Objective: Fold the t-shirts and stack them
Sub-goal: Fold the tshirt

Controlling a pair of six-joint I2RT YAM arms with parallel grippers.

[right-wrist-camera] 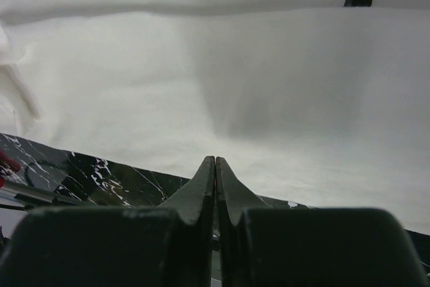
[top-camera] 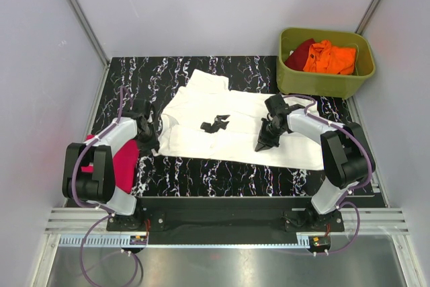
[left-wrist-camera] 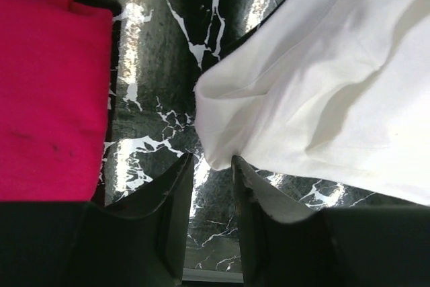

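A white t-shirt (top-camera: 195, 115) with a small black chest print (top-camera: 215, 124) lies spread flat in the middle of the black marble table (top-camera: 222, 173). My left gripper (top-camera: 152, 147) is at its near-left corner. In the left wrist view the gripper (left-wrist-camera: 211, 159) stands open, and the white t-shirt (left-wrist-camera: 336, 78) has its corner tip just at the fingertips. My right gripper (top-camera: 262, 146) is shut. Its tips (right-wrist-camera: 215, 159) rest on the white t-shirt (right-wrist-camera: 201, 78) near the front hem, with no cloth seen between them. A folded magenta t-shirt (top-camera: 125, 162) (left-wrist-camera: 47, 92) lies left of my left gripper.
An olive-green tub (top-camera: 295, 82) stands at the back right of the table, holding an orange t-shirt (top-camera: 329, 57) and a dark red one (top-camera: 300, 52). Metal frame posts and pale walls enclose the table on both sides.
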